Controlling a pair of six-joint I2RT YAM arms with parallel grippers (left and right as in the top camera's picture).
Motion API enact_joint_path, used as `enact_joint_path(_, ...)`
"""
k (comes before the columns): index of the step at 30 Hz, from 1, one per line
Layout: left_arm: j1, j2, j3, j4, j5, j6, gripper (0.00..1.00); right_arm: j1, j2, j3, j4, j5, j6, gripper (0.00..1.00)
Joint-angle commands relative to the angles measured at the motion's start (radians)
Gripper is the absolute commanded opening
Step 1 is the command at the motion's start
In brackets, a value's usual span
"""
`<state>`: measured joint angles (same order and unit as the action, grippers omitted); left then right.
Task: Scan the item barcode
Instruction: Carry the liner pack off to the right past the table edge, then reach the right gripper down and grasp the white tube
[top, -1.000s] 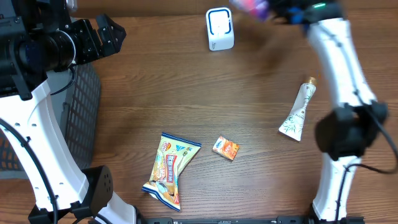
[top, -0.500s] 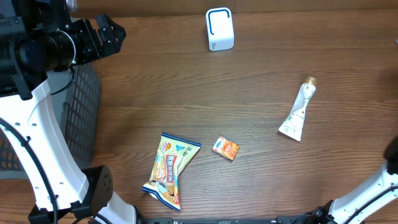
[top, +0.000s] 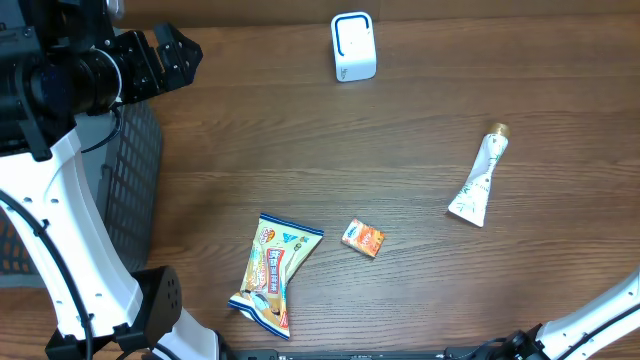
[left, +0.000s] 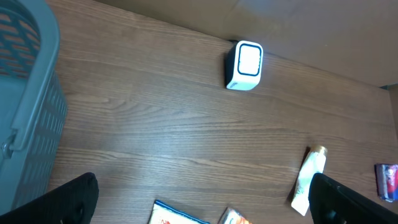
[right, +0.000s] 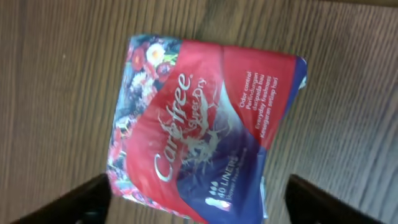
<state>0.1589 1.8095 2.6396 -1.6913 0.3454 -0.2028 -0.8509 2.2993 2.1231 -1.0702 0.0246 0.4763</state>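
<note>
**Right gripper** (right: 205, 205): the jaws stand wide, one finger to each side of the liner pack (right: 205, 124), and they pinch nothing. The pack lies flat on the wood below the wrist camera with its printed face up. No barcode shows on that face, so the code is judged to be on the underside or on an edge.

**Location of the pack:** it lies by the right edge of the desk (top: 300, 150), beyond what the overhead view covers. In the left wrist view only a sliver of it shows, at the frame's right margin. It is well apart from the scanner (top: 353, 47), which stands at the middle of the far edge with its window unobstructed.

**Left gripper** (left: 205, 199): the jaws are spread fully and empty. It hangs high over the left side of the desk, near the basket (top: 130, 180). This is probably a parked position (it keeps the arm out of the scanner's line).

**Other items:**
- The tube (top: 478, 180) lies toward the right edge.
- The snack bag (top: 272, 273) and the small orange box (top: 363, 238) lie near the front edge, close to each other but not touching.
- All three lie apart from one another, which leaves room for a clean grasp on each.

**Assessment:** the pack lies too far from the scanner for its code to be read where it is. Whether its scan is complete cannot be determined. Any further presentation would need a fresh grip and the code side turned toward the window.
</note>
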Motion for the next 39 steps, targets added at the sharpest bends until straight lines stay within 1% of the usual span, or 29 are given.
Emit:
enact_joint_path(1,0.005,-0.005,0.011,0.002,0.011,0.008,1.00,-0.005,-0.040,0.070,-0.043,-0.053,-0.010,1.00)
enact_joint_path(3,0.005,-0.005,0.011,0.002,0.010,0.008,1.00,-0.002,-0.064,0.101,-0.068,-0.179,-0.041,1.00)
enact_joint_path(4,0.005,-0.005,0.011,0.002,0.010,0.008,1.00,0.008,-0.084,0.113,-0.072,-0.359,-0.098,1.00)
enact_joint_path(6,0.005,-0.004,0.011,0.002,0.010,0.008,1.00,0.043,-0.103,0.113,-0.091,-0.616,-0.167,1.00)
enact_joint_path(8,0.004,-0.004,0.011,0.002,0.010,0.008,1.00,0.093,-0.105,0.113,-0.138,-0.727,-0.200,1.00)
enact_joint_path(9,0.004,-0.004,0.011,0.002,0.010,0.008,1.00,0.130,-0.103,0.112,-0.176,-0.733,-0.221,1.00)
enact_joint_path(11,0.005,-0.004,0.011,0.002,0.011,0.008,1.00,0.251,-0.098,0.108,-0.289,-0.704,-0.335,1.00)
enact_joint_path(13,0.004,-0.004,0.011,0.002,0.010,0.008,1.00,0.332,-0.091,0.106,-0.356,-0.633,-0.363,1.00)
enact_joint_path(14,0.004,-0.004,0.011,0.002,0.010,0.008,1.00,0.404,-0.082,0.104,-0.401,-0.538,-0.362,1.00)
enact_joint_path(15,0.005,-0.004,0.011,0.002,0.010,0.008,1.00,0.430,-0.079,0.102,-0.414,-0.504,-0.362,1.00)
enact_joint_path(16,0.005,-0.004,0.011,0.002,0.010,0.008,1.00,0.513,-0.069,0.092,-0.450,-0.393,-0.361,1.00)
enact_joint_path(17,0.005,-0.004,0.011,0.002,0.010,0.008,1.00,0.554,-0.065,0.081,-0.462,-0.338,-0.352,1.00)
enact_joint_path(19,0.005,-0.004,0.011,0.002,0.010,0.008,1.00,0.660,-0.064,0.027,-0.469,-0.196,-0.298,1.00)
enact_joint_path(21,0.005,-0.004,0.011,0.002,0.010,0.008,1.00,0.736,-0.064,-0.022,-0.463,-0.075,-0.242,1.00)
enact_joint_path(23,0.005,-0.004,0.011,0.002,0.010,0.008,1.00,0.784,-0.064,-0.064,-0.459,-0.012,-0.208,1.00)
enact_joint_path(26,0.005,-0.004,0.011,0.002,0.010,0.008,1.00,0.834,-0.064,-0.154,-0.445,0.006,-0.183,1.00)
enact_joint_path(30,0.004,-0.004,0.011,0.002,0.010,0.008,1.00,0.845,-0.064,-0.259,-0.435,0.012,-0.131,1.00)
enact_joint_path(35,0.005,-0.004,0.011,0.002,0.010,0.008,1.00,0.844,-0.064,-0.378,-0.384,0.011,-0.128,1.00)
enact_joint_path(36,0.005,-0.004,0.011,0.002,0.010,0.008,1.00,0.844,-0.064,-0.402,-0.357,0.011,-0.128,0.97)
enact_joint_path(37,0.005,-0.004,0.011,0.002,0.010,0.008,1.00,0.844,-0.064,-0.414,-0.335,0.012,-0.129,0.86)
enact_joint_path(38,0.005,-0.004,0.011,0.002,0.010,0.008,1.00,0.844,-0.064,-0.416,-0.318,0.011,-0.128,0.58)
enact_joint_path(39,0.005,-0.004,0.011,0.002,0.010,0.008,1.00,0.844,-0.064,-0.415,-0.312,0.008,-0.128,0.49)
